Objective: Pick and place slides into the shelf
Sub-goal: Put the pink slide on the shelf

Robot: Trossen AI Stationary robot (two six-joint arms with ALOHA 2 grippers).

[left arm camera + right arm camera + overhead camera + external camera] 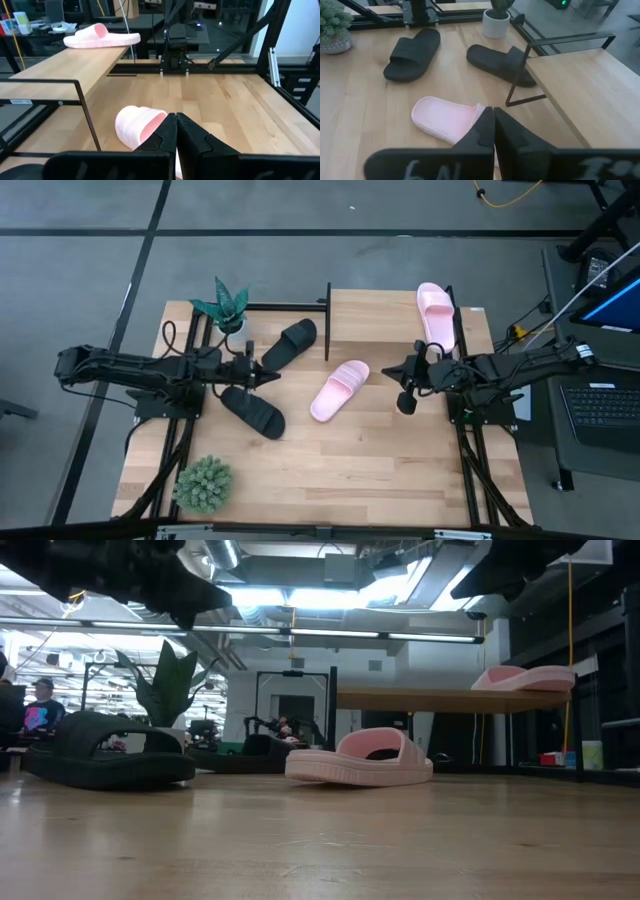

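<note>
1. The left gripper (272, 376) is closed and empty, between the two black slides (289, 342) (253, 411).
2. The right gripper (392, 370) is closed and empty, beside a pink slide (339, 390) on the table.
3. The other pink slide (436, 314) lies on the shelf (375, 320), seemingly near its edge.

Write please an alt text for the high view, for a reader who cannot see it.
Seen from above, one pink slide lies on the shelf at the table's far edge, while the other pink slide and two black slides lie on the table. The left gripper and right gripper hover shut, holding nothing.
</note>
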